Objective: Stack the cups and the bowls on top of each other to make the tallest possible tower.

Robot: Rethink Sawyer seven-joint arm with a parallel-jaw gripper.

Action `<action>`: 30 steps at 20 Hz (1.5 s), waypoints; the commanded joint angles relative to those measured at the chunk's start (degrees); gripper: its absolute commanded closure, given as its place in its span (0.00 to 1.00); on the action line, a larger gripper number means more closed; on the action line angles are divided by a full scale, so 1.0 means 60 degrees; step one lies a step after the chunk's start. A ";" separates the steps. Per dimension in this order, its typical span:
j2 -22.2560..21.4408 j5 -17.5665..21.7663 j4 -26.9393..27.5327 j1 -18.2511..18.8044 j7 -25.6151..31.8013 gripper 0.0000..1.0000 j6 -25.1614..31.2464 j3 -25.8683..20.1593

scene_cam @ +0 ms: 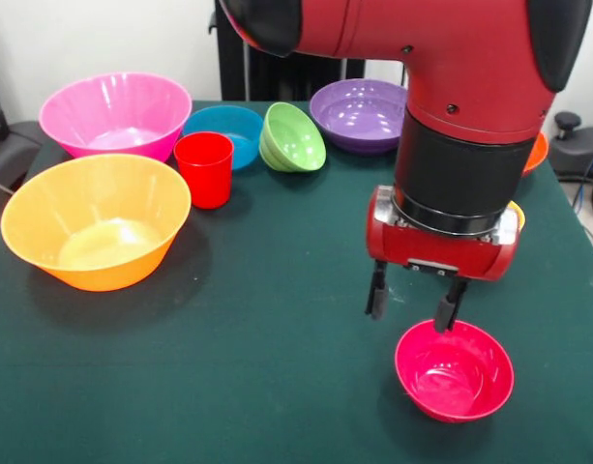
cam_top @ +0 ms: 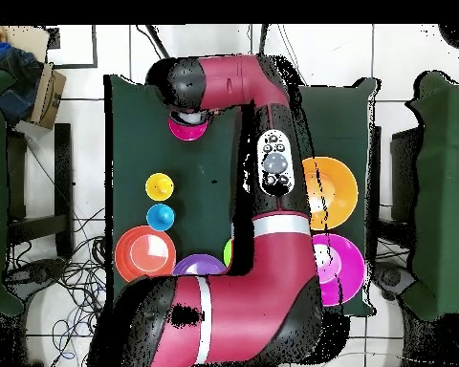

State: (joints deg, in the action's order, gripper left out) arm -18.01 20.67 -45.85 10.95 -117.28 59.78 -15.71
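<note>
In the front view the hand (scene_cam: 415,304) hangs with its fingers spread apart, empty, just above the far rim of the crimson-pink bowl (scene_cam: 455,371) at the near right of the green worktop (scene_cam: 277,319). The red cup (scene_cam: 204,169) stands far left among the bowls. Only the overhead view shows the sky-blue cup (cam_top: 160,217) and the tiled floor (cam_top: 99,48).

Bowls: 7 – pink (scene_cam: 114,114), yellow-orange (scene_cam: 95,232), blue (scene_cam: 228,130), green (scene_cam: 294,137), purple (scene_cam: 359,114), orange (cam_top: 143,254), crimson (scene_cam: 455,370). Cups: 3 – red (scene_cam: 204,168), yellow (cam_top: 161,185), sky-blue (cam_top: 160,217).
</note>
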 commanded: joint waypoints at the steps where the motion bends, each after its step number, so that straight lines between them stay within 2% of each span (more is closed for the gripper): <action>1: -0.0162 -0.0029 -0.0448 0.0310 0.2396 0.00 0.1191 -0.0570; 10: -0.0154 -0.0025 -0.0546 0.0535 0.2544 0.00 0.1174 -0.0711; 18: -0.0235 -0.0321 -0.1187 0.0796 0.2090 0.00 0.0506 -0.0767; 24: -0.0659 -0.0544 -0.2218 0.0938 0.1494 0.00 -0.0138 -0.0604; 30: -0.0939 -0.0608 -0.2893 0.1206 0.1487 0.00 -0.0524 -0.0663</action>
State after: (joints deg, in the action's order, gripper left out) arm -22.28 16.88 -53.85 16.81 -117.28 60.48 -15.96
